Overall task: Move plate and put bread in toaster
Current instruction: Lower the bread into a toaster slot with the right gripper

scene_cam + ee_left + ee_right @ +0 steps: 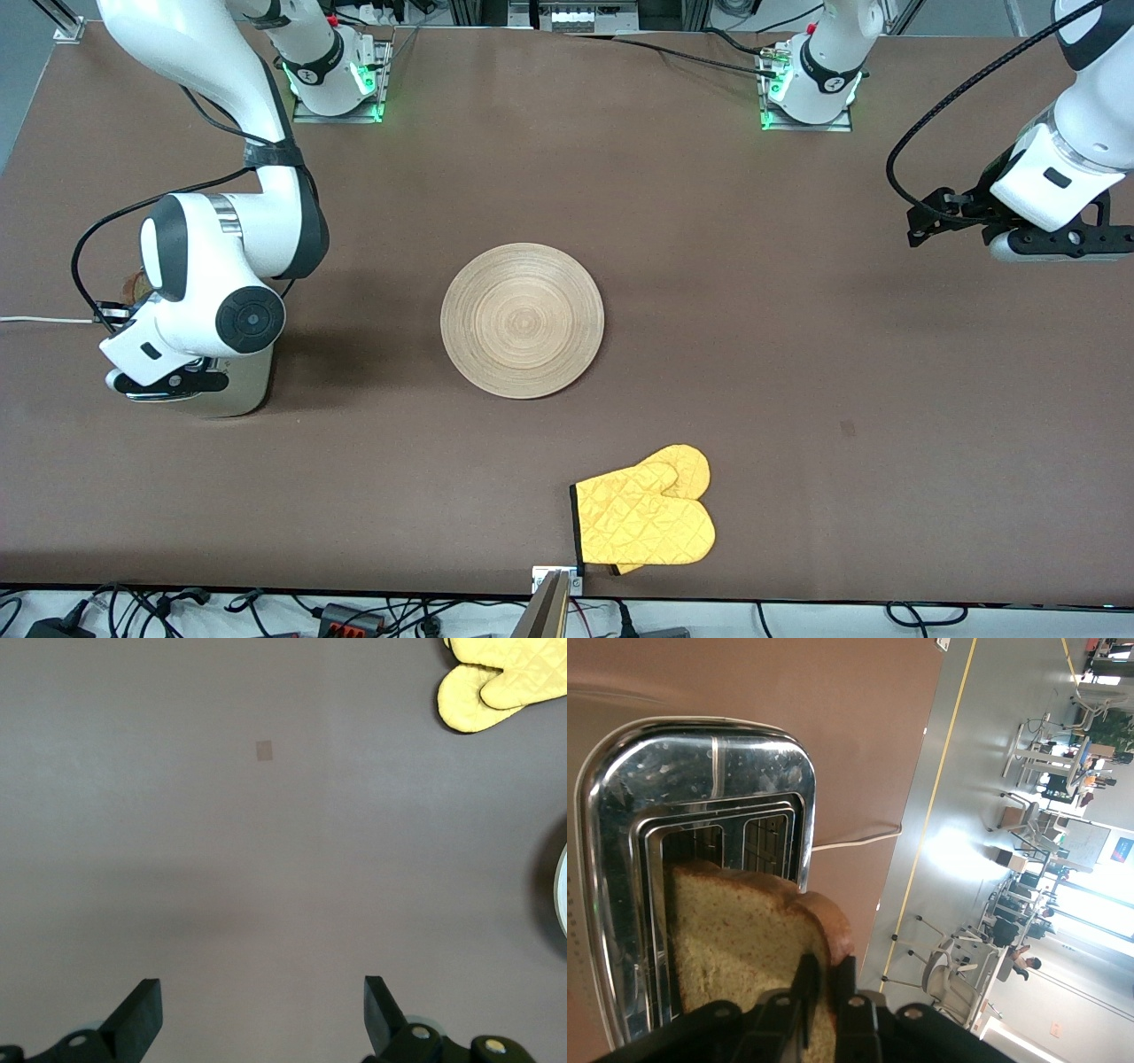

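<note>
One toaster (pixel 700 815) is seen on the table, at the right arm's end, and it has two slots in its shiny top. One slice of bread (pixel 744 948) is standing in one slot, with its lower part down inside and its brown crust still sticking up above the top. The other slot has nothing in it. A white cord (pixel 44 320) runs from the toaster toward the table edge.

The right gripper (pixel 824 988) is right over the toaster. Its two fingers are pinched close together on the top crust of the bread (only a thin gap is seen between them).

One plate (pixel 523 320) is lying flat in the middle of the table, and nothing is on it. It is well apart from the toaster.

One yellow mitt (pixel 645 517) is lying nearer to the front camera than the plate, close to the table edge. One small pale mark (pixel 263 750) is seen on the brown table (pixel 797 354), toward the left arm's end.

The left gripper (pixel 263 1019) is held up in the air over bare table at the left arm's end, and that arm is waiting. Its fingers are spread wide apart and nothing is held between them.
</note>
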Available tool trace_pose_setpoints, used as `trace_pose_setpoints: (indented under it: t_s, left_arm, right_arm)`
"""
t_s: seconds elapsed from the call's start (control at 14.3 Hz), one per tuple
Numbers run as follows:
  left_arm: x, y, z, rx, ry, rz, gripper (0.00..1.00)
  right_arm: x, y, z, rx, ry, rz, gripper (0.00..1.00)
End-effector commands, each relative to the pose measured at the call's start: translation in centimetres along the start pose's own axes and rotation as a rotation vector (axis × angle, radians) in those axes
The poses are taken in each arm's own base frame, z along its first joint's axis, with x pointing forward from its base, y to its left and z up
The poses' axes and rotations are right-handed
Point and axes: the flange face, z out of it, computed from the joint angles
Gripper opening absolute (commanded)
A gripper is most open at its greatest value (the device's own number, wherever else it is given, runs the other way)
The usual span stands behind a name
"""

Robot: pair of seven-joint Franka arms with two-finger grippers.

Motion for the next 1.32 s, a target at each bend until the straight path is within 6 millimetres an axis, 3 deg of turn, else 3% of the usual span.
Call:
trace_pose_setpoints:
  t_s: [0.0, 0.56, 0.91, 1.12, 1.25]
  left_arm:
    - [-0.4, 0.1, -0.8, -0.011, -0.005, -0.005, 1.0]
    - [-0.4, 0.1, -0.6, -0.014, -0.014, -0.007, 1.0]
    - [-0.4, -0.1, -0.6, -0.014, -0.014, -0.01, 1.0]
    - [-0.4, -0.2, -0.5, -0.014, -0.016, -0.011, 1.0]
    - [-0.4, -0.2, -0.6, -0.014, -0.014, -0.011, 1.0]
  right_arm:
    - [-0.2, -0.7, 0.2, -0.009, -0.003, 0.007, 1.0]
    - [-0.4, -1.0, 0.0, 0.015, -0.009, 0.009, 1.0]
    - [-2.5, 3.0, -4.3, 0.326, 0.027, 0.08, 1.0]
    - [-3.1, 3.8, -6.3, 0.401, 0.045, 0.084, 1.0]
    - [-4.2, 4.9, -8.4, 0.582, 0.054, 0.098, 1.0]
